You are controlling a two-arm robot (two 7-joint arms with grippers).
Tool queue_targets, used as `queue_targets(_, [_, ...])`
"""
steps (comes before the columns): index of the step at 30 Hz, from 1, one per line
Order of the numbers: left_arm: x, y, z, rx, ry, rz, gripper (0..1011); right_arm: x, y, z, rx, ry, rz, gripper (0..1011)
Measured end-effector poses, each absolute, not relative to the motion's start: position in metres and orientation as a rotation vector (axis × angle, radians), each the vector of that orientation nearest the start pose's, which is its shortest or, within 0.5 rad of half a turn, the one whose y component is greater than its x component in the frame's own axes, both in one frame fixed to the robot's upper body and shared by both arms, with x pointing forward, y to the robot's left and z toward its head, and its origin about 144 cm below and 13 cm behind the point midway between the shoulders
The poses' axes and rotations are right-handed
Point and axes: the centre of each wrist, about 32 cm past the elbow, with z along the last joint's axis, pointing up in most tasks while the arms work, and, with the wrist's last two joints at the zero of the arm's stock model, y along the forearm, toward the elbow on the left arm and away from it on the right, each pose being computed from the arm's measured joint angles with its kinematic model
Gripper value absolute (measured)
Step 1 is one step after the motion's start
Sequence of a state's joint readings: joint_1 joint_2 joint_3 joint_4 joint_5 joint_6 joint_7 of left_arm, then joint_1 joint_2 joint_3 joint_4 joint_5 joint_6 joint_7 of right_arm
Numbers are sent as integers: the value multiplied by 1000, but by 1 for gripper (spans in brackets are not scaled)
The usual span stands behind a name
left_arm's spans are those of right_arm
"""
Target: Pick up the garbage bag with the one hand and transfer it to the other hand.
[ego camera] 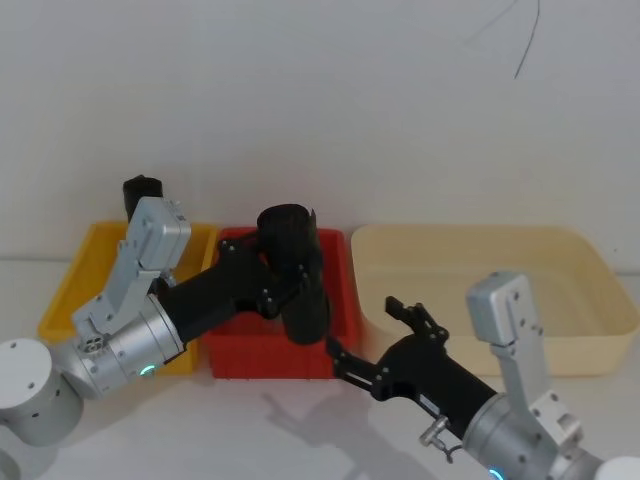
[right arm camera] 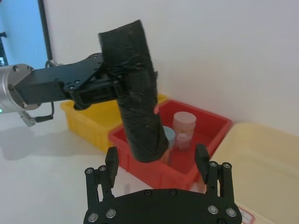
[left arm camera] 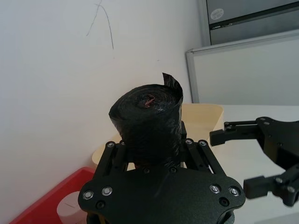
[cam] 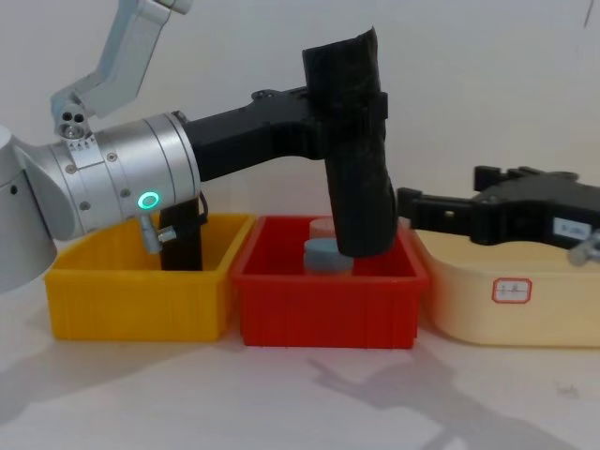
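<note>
the garbage bag (ego camera: 303, 310), a black wrinkled roll, is held in the air over the red bin (ego camera: 270, 362), tilted a little off upright. it is clamped at about mid-length by the left gripper (ego camera: 278, 290), whose fingers are closed against its sides. the right gripper (ego camera: 375, 335) is spread wide with nothing in it, near the roll's lower end but apart from it.

the step in hand is judged to be the handover, with the receiving claw not yet on the roll. it would be done well if the right gripper were brought round the free lower half, below the left fingers, so that the two claws do not meet. the left grip should be let go only once the right fingers are felt to be firmly shut. a squeeze across the roll's middle rather than its very tip would probably hold better, since the plastic looks soft and slippery.

from the chest view the roll's lower end is seen close to the blue-lidded jar (cam: 323, 255) in the red bin; that nearness is hidden from the head view by the roll itself. in the right wrist view a second, pale jar (right arm camera: 184, 128) is shown behind the roll. a loose flap at the roll's top end is made plain in the left wrist view. another black roll (ego camera: 143, 190) stands in the yellow bin (ego camera: 70, 290), and a cream tub (ego camera: 600, 280) lies to the right.
</note>
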State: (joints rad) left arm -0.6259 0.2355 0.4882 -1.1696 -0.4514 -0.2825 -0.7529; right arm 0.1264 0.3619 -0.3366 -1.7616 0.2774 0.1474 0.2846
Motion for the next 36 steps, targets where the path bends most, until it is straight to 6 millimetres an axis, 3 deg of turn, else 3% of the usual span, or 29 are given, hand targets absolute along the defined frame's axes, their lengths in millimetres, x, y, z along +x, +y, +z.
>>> queue_targets(36, [605,189,1239,-197,-317,474,452,512,-185,1212,-68,-108,-836,1001])
